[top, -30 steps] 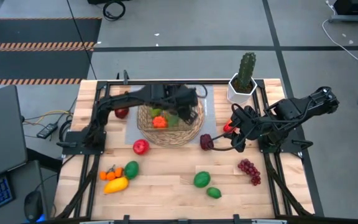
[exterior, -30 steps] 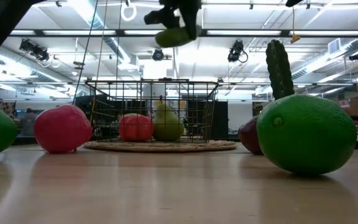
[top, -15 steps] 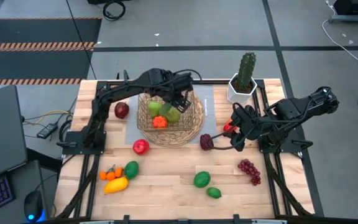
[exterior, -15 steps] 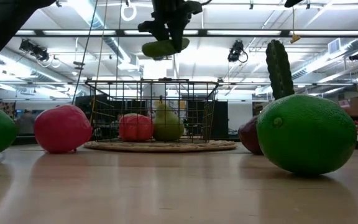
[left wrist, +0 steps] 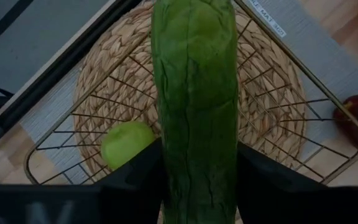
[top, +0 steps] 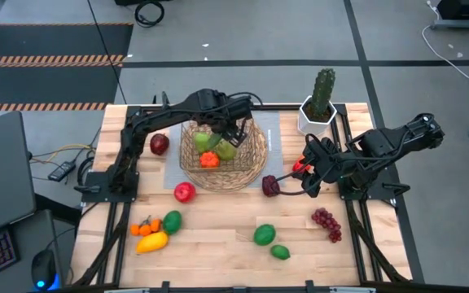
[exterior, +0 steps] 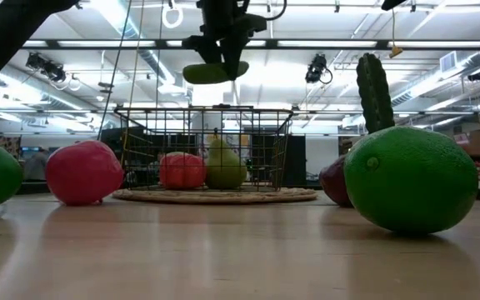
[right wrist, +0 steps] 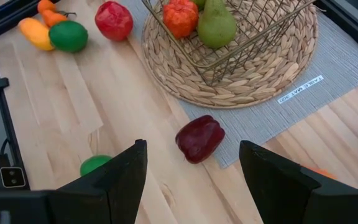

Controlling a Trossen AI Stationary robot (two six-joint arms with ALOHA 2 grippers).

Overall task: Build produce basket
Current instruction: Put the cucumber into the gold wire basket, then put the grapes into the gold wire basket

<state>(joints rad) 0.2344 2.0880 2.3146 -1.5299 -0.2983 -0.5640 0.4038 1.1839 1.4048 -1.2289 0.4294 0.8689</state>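
Note:
The wire basket, on a round tan wicker pad (top: 243, 167), stands on a grey mat and holds a green pear (exterior: 223, 167) and an orange-red fruit (exterior: 182, 171). My left gripper (top: 222, 134) hangs over the basket, shut on a green cucumber (left wrist: 194, 93), which also shows in the low view (exterior: 215, 72). My right gripper (top: 308, 177) is open and empty, well above the table top at the right of a dark red bell pepper (right wrist: 199, 138). The pepper lies on the wood at the mat's edge. My left gripper pinches the cucumber's two long sides (left wrist: 166, 168) between its two fingers (left wrist: 135, 183), about at the middle of its length. The fingers come from above, pointing down, and lie across the cucumber. The cucumber hangs about level, lifted clear above the basket's rim.
A cactus in a white pot (top: 320, 106) stands at the far right. A dark apple (top: 159, 144) and a red apple (top: 185, 192) lie left of the basket. Oranges, a mango and a lime (top: 172, 221) lie near left. Two limes (top: 265, 235) and grapes (top: 326, 221) lie near right.
My left gripper has carried the cucumber from over the basket's right side toward the table's left and far edge, to above the basket's middle, and somewhat down. The cucumber has stayed in the hold and has turned closer to level.

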